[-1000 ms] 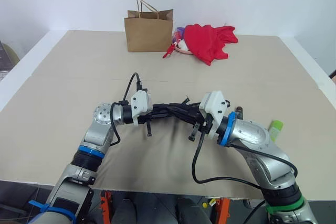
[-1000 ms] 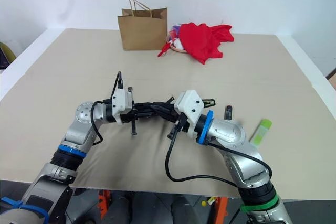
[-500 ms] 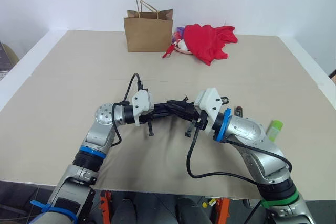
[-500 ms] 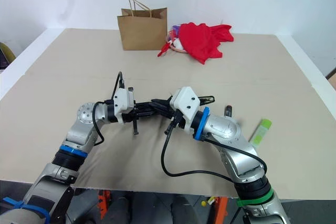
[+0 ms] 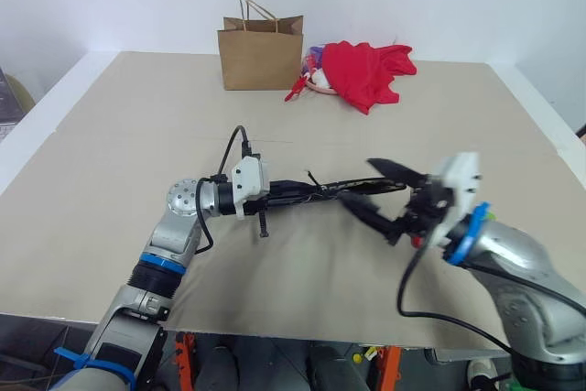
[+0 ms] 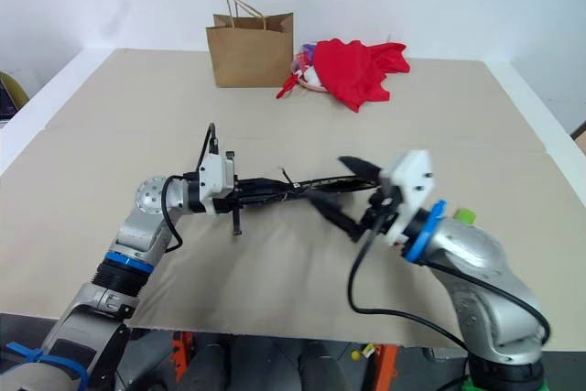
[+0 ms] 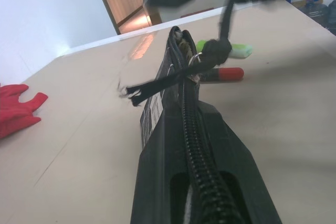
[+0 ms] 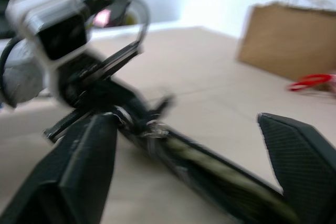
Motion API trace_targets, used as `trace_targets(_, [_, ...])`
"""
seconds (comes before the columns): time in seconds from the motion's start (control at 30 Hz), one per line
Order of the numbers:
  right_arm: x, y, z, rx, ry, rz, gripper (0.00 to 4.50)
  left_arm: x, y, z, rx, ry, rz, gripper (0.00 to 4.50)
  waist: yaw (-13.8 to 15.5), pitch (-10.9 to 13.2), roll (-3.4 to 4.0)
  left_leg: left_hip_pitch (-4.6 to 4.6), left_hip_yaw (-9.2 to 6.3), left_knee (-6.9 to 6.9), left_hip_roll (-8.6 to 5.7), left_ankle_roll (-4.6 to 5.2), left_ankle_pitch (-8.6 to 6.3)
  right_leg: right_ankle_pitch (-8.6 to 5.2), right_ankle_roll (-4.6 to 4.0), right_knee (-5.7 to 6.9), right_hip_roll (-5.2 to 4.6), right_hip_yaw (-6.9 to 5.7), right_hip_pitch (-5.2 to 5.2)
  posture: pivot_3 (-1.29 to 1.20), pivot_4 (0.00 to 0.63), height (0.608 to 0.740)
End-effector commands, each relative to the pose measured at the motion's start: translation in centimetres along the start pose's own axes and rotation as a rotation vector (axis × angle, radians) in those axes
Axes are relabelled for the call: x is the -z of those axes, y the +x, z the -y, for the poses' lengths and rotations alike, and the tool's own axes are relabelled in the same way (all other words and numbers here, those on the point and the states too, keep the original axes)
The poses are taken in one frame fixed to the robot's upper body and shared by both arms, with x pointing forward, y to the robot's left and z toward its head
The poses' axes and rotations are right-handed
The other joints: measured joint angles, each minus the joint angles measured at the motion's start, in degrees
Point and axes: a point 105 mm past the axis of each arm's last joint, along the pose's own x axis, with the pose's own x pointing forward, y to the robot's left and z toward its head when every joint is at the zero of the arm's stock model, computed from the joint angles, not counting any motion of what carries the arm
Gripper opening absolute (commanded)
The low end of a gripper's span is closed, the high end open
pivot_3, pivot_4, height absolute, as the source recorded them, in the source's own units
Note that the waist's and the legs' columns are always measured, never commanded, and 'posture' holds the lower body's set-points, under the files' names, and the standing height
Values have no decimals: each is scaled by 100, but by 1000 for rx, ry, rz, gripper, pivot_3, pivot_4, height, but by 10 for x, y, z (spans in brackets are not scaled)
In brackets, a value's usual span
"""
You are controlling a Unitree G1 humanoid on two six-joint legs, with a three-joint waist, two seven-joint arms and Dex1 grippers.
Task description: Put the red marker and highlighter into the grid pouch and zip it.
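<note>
Two grippers, one job each. The left gripper (image 5: 275, 195) is clamped on one end of the pouch (image 5: 325, 192) and holds it edge-up above the table (image 5: 119, 125), zipper on top. The right gripper (image 5: 385, 197) has its fingers spread wide and grips nothing; it sits just off the pouch's free end, with that end between its fingers in the right wrist view.

In the left wrist view the marker (image 7: 223, 74) and the highlighter (image 7: 231, 50) lie on the table beyond the pouch, side by side and close together, so neither is inside. The zipper looks parted along the stretch nearest the free end, with the pull cord (image 7: 223, 19) about midway along the pouch — though the view is steep and I would not swear how far the mouth gapes.

The step in hand, as I judge it, is fetching the first pen. The left gripper should keep the pouch steady with its mouth up. The right should take the marker near its middle — clear of the highlighter beside it — and feed it in end-first along the zipper line, not across it.
</note>
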Motion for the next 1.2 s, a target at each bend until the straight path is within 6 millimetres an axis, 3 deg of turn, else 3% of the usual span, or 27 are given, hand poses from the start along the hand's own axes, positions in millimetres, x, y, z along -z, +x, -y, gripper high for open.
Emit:
trace_targets(0.03, [-8, -25, 28, 217, -12, 34, 4446, -12, -4, -11, -14, 61, 17, 0, 1, 0, 0, 1, 0, 0, 0, 0, 0, 0, 1, 0, 0, 0, 0, 0, 150, 740])
trace_targets(0.17, [13, -48, 46, 434, -1, -24, 4446, -10, -7, -12, -16, 66, 4, 0, -6, 1, 2, 2, -1, -3, 0, 1, 0, -2, -1, 0, 0, 0, -1, 0, 150, 740])
trace_targets(0.37, [61, -55, 40, 576, 57, -160, 4446, -12, -6, -13, -23, 82, 9, 0, -12, 2, 7, 3, -2, -5, 0, 0, 0, -4, -3, 1, 0, -1, -2, 0, 150, 740])
trace_targets(0.5, [82, -55, 34, 612, 88, -215, 4446, -14, -5, -14, -26, 85, 14, 0, -11, 2, 8, 1, -1, -6, 0, -1, 1, -4, -3, 1, -1, -1, -2, 0, 150, 740])
trace_targets(0.63, [113, -67, 42, 725, 111, -325, 4446, -14, -6, -13, -26, 87, 14, 0, -9, 3, 7, 3, -3, -7, 0, -1, 1, -5, -5, 1, 0, -3, -2, 0, 150, 740])
trace_targets(1.17, [118, -69, 45, 759, 106, -334, 4446, -14, -6, -13, -27, 87, 13, 0, -8, 3, 8, 2, -3, -8, 0, -1, 2, -6, -5, 1, -1, -2, -2, 0, 150, 740])
trace_targets(1.2, [126, -64, 41, 752, 125, -366, 4224, -14, -6, -12, -30, 88, 11, 0, -8, 3, 8, 3, -3, -9, 0, -1, 2, -6, -5, 1, -1, -2, -2, 0, 150, 740])
